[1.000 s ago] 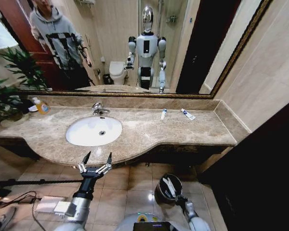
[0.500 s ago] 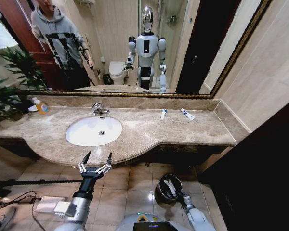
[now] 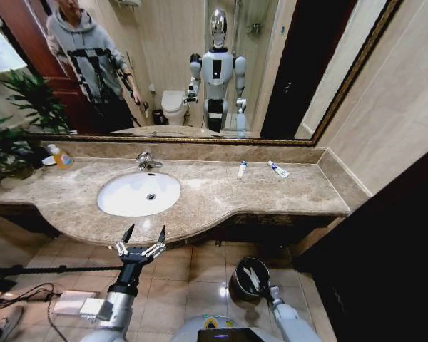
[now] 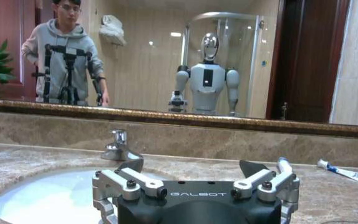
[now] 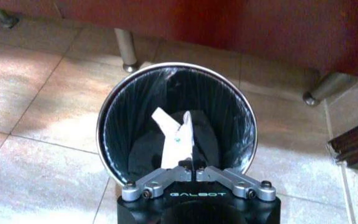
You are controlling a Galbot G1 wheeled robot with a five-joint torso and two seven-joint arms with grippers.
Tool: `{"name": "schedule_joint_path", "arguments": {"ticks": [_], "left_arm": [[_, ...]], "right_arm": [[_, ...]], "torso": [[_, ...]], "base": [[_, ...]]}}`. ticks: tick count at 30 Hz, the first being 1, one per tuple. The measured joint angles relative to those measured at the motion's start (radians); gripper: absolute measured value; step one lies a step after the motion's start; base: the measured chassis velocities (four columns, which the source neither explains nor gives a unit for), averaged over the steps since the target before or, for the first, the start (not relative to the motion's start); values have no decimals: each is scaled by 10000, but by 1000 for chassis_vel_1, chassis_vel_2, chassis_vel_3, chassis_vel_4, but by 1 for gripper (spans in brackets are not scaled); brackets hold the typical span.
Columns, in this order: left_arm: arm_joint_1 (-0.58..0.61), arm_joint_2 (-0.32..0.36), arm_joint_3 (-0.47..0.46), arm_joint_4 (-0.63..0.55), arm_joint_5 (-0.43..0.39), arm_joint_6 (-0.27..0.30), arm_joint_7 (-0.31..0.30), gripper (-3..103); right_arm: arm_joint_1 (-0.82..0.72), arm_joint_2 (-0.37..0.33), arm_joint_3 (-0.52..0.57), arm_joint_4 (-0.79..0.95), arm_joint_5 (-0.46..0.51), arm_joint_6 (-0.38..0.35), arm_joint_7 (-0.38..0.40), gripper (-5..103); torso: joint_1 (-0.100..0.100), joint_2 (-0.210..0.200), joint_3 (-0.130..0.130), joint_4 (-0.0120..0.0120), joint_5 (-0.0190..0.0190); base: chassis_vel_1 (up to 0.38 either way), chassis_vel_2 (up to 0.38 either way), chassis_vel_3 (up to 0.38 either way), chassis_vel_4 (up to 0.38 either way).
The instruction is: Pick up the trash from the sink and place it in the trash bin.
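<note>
Black and shiny-rimmed, the trash bin (image 5: 176,122) sat under the right gripper (image 5: 195,169), clenched on a white wrapper (image 5: 175,140) (crumpled); left gripper (image 3: 142,237) splayed.

"GALBOT" stands in pale letters on the black body of the left end effector (image 4: 193,169), just behind its fingers, and likewise on the right end effector (image 5: 193,169).

Both grippers, the left gripper (image 4: 195,169) and the right gripper (image 5: 195,171), have black bodies lettered GALBOT in white, silver links fastened with dark screws, and dark pointed tips. The arms are grey and white.
</note>
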Motion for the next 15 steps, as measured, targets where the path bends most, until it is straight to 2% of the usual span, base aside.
{"name": "schedule_joint_path", "arguments": {"ticks": [8,10,11,12,14,15], "left_arm": [[0,0,0,0,0,0,0,100],[0,0,0,0,0,0,0,100],[0,0,0,0,0,0,0,100],[-1,0,0,0,0,0,0,100],[0,0,0,0,0,0,0,100],[0,0,0,0,0,0,0,100]], "right_arm": [[137,43,6,-289,-106,40,19,0],[134,25,13,-289,-145,12,-18,10],[130,23,14,-283,-146,8,-20,10],[104,24,17,-244,-146,-1,-40,16],[93,24,19,-225,-146,-3,-56,16],[50,22,20,-151,-156,-4,-90,27]], "torso": [[0,0,0,0,1],[0,0,0,0,-1],[0,0,0,0,-1],[0,0,0,0,1],[0,0,0,0,1],[0,0,0,0,0]], "base": [[0,0,0,0],[0,0,0,0],[0,0,0,0],[0,0,0,0],[0,0,0,0],[0,0,0,0]]}}
